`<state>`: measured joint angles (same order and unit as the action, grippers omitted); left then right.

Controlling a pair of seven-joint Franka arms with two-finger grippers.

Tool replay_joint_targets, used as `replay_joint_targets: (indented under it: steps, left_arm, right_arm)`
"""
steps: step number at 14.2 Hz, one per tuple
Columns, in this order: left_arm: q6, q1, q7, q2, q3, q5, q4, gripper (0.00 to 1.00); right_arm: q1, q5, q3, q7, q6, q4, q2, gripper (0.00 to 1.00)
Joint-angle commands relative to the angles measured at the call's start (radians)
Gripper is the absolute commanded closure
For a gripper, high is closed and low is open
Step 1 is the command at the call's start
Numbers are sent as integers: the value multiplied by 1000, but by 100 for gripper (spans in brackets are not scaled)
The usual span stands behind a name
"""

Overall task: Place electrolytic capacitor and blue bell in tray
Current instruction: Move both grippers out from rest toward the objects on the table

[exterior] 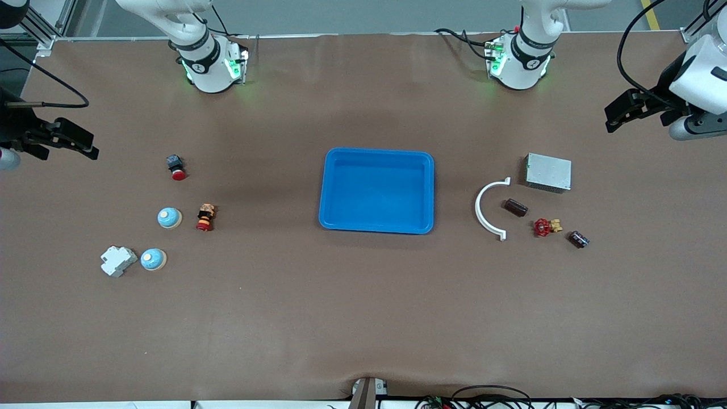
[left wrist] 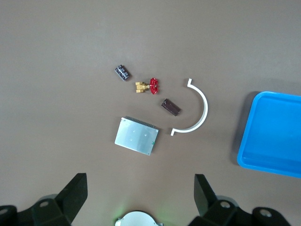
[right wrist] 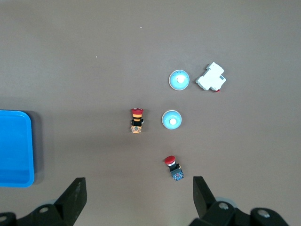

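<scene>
Brown matte paper-looking worktop (exterior: 363,318), lots of bare room toward the front camera. Biggest thing on it is the tray (exterior: 377,190), glossy bright-blue plastic, shallow, rounded corners, raised rim, sitting in the middle with open space all around it.

Toward the left arm's end: a flat grey metal box (exterior: 548,172), a thin white plastic half-ring bracket (exterior: 489,208), and tucked just beside the bracket's open side a dark brown electrolytic capacitor (exterior: 515,207), a stubby cylinder lying down. A second capacitor (exterior: 579,239) with a stripy sleeve lies nearer the front camera, with a red-handled brass valve (exterior: 546,226) between them.

Toward the right arm's end: a white blocky breaker (exterior: 117,261) just beside a blue bell (exterior: 153,259), a smooth dome on a cream base. Another bell (exterior: 170,217) sits farther from the front camera, near two red-capped push buttons (exterior: 205,217) (exterior: 176,167).

The left hand (exterior: 625,112) and right hand (exterior: 71,142) both hang over the worktop's ends, fingers spread wide, holding nothing.
</scene>
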<state>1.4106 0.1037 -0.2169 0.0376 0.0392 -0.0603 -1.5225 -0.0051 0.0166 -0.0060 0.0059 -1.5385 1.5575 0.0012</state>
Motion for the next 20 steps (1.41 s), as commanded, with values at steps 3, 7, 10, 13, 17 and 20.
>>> replay_joint_targets:
  steps: [3,7,10,13,17,20]
  left_arm:
    - [-19,-7,14,9,10,5,5,0]
    - [-19,-16,14,-21,5,11,18,0]
    - [-19,-18,-36,-34,2,13,2,0]
    - [-15,-3,-220,-60,11,17,-47,0]
    - [108,-6,-332,-76,34,17,-210,0]
    - [237,-7,-445,-73,76,-4,-335,0]
  right_arm:
    - [-6,5,-2,-3,21,16,-33,0]
    - [-6,6,-3,-3,12,26,-32,0]
    - [-13,5,-6,-3,-81,148,-49,0]
    - [-39,3,-6,-14,-271,347,-70,0]
    - [-59,3,-6,-18,-484,534,-67,0]
    - [-75,3,-6,-18,-633,633,-49,0]
